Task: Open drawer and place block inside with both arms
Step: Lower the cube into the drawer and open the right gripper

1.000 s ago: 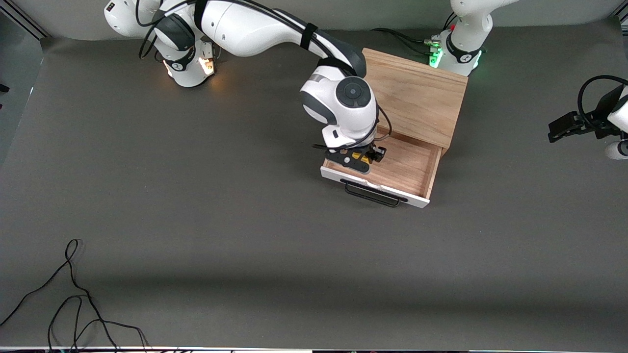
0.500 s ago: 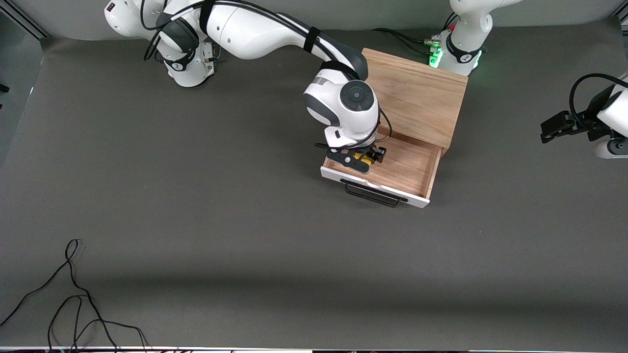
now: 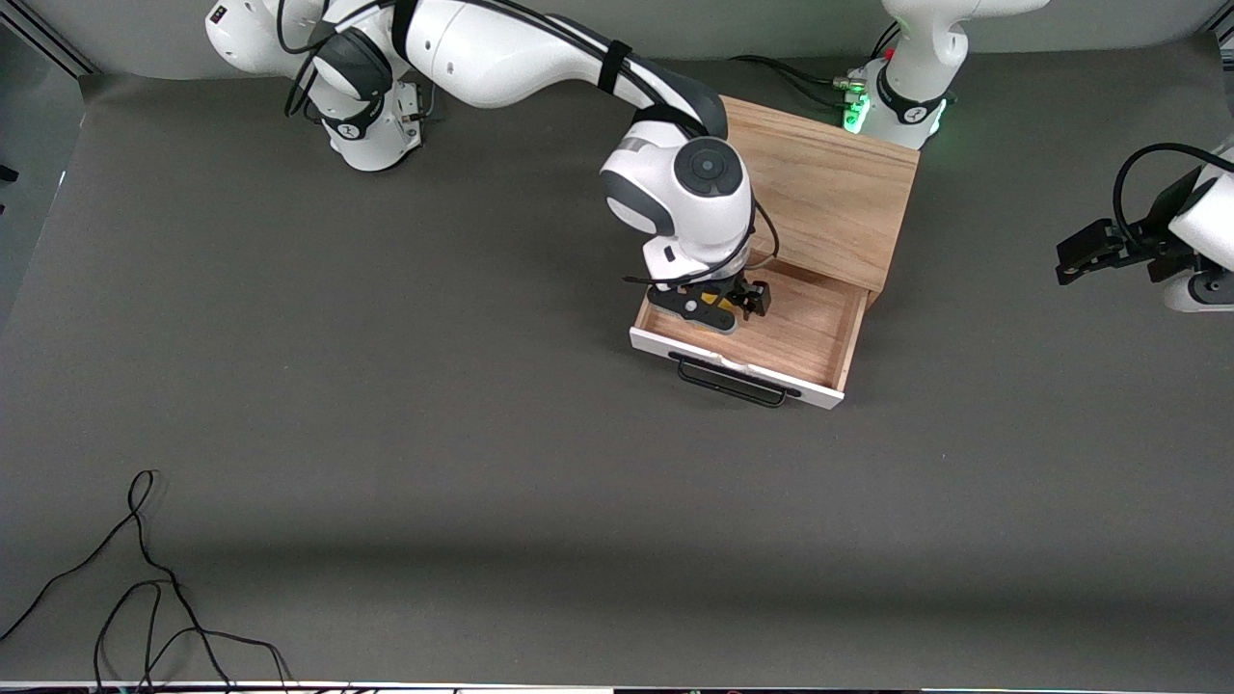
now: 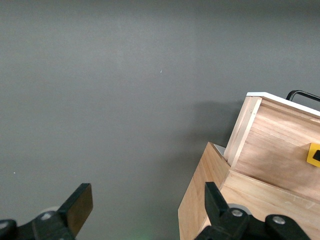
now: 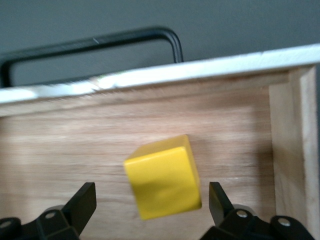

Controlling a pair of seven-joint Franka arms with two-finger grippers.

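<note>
1. The block point(image 5: 162, 176) is plain bright yellow on every face that shows.
2. The drawer point(image 3: 783, 333) has a light wood-grain interior, a white front and a black bar handle point(image 3: 730, 382).
3. The cabinet point(image 3: 831, 183) is light wood with visible grain.
4. The surface point(image 3: 386, 434) is a uniform dark grey.
5. The 2 arms are white with dark grey joints; the right gripper point(image 3: 715, 306) and the left gripper point(image 3: 1085, 253) are black.
6. A green light glows at the left arm's base point(image 3: 852, 116).
7. A black cable point(image 3: 135, 578) lies on the surface.

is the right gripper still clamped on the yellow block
No, the right gripper has its fingers spread wide, clear of the block, which is in the drawer.
</note>
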